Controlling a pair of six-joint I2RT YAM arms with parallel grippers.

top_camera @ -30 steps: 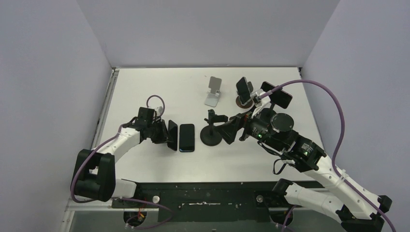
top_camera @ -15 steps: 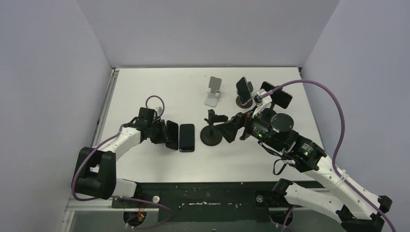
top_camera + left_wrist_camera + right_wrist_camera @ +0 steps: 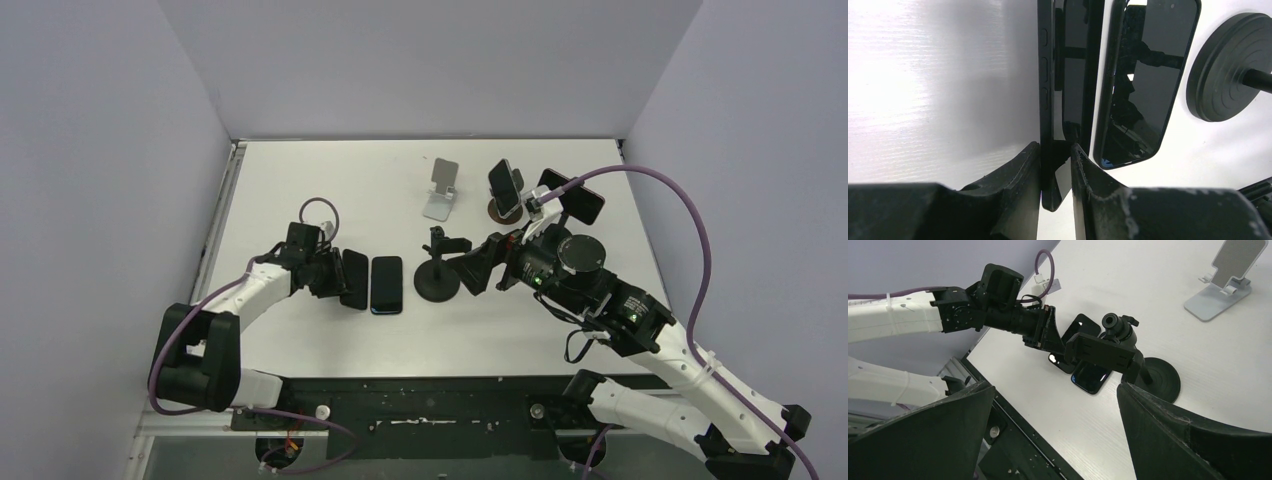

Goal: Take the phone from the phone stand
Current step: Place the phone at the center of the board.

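Presently, lower centre, left gripper (image 3: pixel 1055 147) brackets the phone (image 3: pixel 1045 75) on edge, likely to lay it flat; jaws narrow, grip unclear; right gripper (image 3: pixel 478 268) wide open, empty.

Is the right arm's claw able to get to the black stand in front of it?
Probably yes. The right claw is wide open and faces the black stand from close by. Nothing sits between them, so the way looks free.
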